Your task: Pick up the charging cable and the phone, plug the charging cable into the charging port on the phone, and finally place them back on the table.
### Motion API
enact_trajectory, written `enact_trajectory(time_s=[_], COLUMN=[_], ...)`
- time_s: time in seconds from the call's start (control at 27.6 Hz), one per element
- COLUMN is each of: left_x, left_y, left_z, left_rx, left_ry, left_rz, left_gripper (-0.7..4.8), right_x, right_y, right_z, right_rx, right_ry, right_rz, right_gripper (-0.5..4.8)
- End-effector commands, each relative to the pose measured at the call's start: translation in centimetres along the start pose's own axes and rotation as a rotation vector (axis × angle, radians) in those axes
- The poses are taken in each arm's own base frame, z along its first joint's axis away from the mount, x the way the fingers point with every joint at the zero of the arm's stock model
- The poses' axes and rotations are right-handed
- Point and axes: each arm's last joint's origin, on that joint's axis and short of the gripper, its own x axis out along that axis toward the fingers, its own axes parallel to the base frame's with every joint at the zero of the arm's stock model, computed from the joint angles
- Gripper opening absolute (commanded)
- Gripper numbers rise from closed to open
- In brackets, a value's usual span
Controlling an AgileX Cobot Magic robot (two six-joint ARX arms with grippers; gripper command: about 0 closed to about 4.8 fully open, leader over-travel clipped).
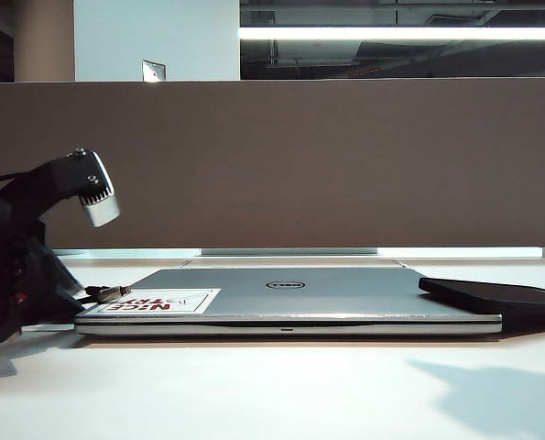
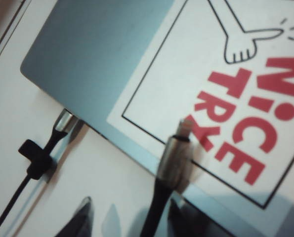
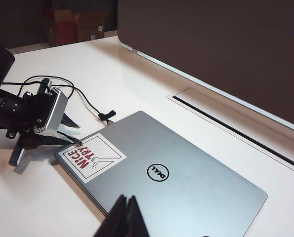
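The charging cable's silvery plug (image 2: 176, 153) rests on the sticker at the corner of the laptop; it also shows as the plug (image 1: 107, 293) in the exterior view. Its black cord (image 2: 154, 217) runs back between the fingers of my left gripper (image 2: 131, 198), which is open around it and low over the table (image 1: 272, 394). The phone (image 1: 492, 295), a flat black slab, lies on the laptop's right end. My right gripper (image 3: 128, 198) is shut on nothing, held high off to the laptop's right. The charging port is too small to make out.
The closed silver Dell laptop (image 1: 327, 293) with a red-lettered sticker (image 3: 90, 157) fills the table's middle. A second metal cable end (image 2: 65, 121) and a black cable tie (image 2: 33, 155) lie beside its edge. A grey-brown divider (image 1: 299, 165) stands behind.
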Motion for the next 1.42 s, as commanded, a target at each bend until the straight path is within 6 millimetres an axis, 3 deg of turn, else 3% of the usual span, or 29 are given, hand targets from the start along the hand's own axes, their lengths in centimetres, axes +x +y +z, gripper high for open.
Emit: enact_trajectory(time_s=[0.04,0.4,0.47,0.51,0.65,1.12,1.42], left_x=[0.0,0.4,0.4,0.4,0.4,-0.5,-1.8], left_y=[0.2,0.1,0.1,0.1,-0.1,0.6,1.3], left_z=[0.1,0.0,0.0,0.0,-0.2,0.7,1.6], left_rx=[0.001,0.002,0.000,-0.001,-0.010,-0.246,-0.497], left_ry=[-0.013,-0.018,-0.020,-0.018,0.000,-0.054,-0.108], left_rz=[0.014,0.020,0.022,0.019,0.000,0.042,0.065], left_gripper=[1.83,1.82,1.38,0.78,-0.06,-0.06,-0.06], right_x=[-0.2,-0.2,-0.2,-0.2,-0.2,-0.2,-0.2], right_y=[-0.1,-0.1,-0.1,-0.1,-0.1,-0.1,-0.1], right_z=[0.5,0.5,0.5,0.6,0.7,0.7,0.7], right_rx=[0.003,0.003,0.003,0.003,0.004,0.032,0.053], right_ry=[-0.032,-0.034,-0.037,-0.041,-0.059,-0.060,-0.060], right_rz=[-0.003,-0.003,-0.003,-0.004,-0.007,-0.011,-0.014], right_gripper=[-0.04,-0.04,-0.04,-0.04,-0.04,-0.04,-0.04])
